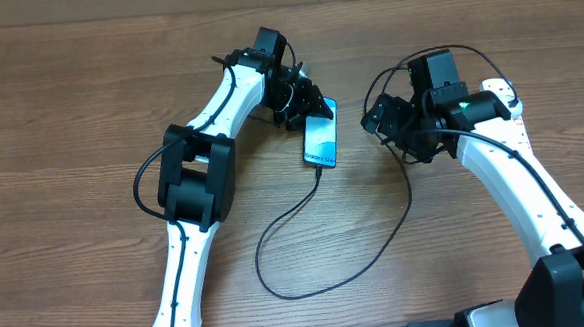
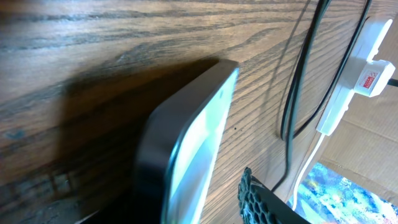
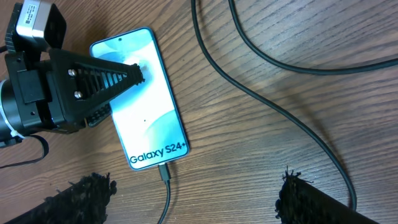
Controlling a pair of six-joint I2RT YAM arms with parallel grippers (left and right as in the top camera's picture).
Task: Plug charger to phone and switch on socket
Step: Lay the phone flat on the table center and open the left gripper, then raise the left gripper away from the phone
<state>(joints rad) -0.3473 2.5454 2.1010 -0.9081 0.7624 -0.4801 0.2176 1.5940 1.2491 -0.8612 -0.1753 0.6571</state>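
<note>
The phone lies screen up on the wooden table, showing "Galaxy S24+" in the right wrist view. The charger's black cable loops toward the front, and its connector tip sits in the phone's near end. My left gripper straddles the phone's far end. One finger stands apart from the screen, so it looks open. My right gripper is open and empty, above the table to the right of the phone. The white socket with its red-marked plug shows in the left wrist and overhead views.
A second run of black cable crosses the table to the right of the phone. The socket's white cord runs beside brown cardboard at the table edge. My right arm covers the right side.
</note>
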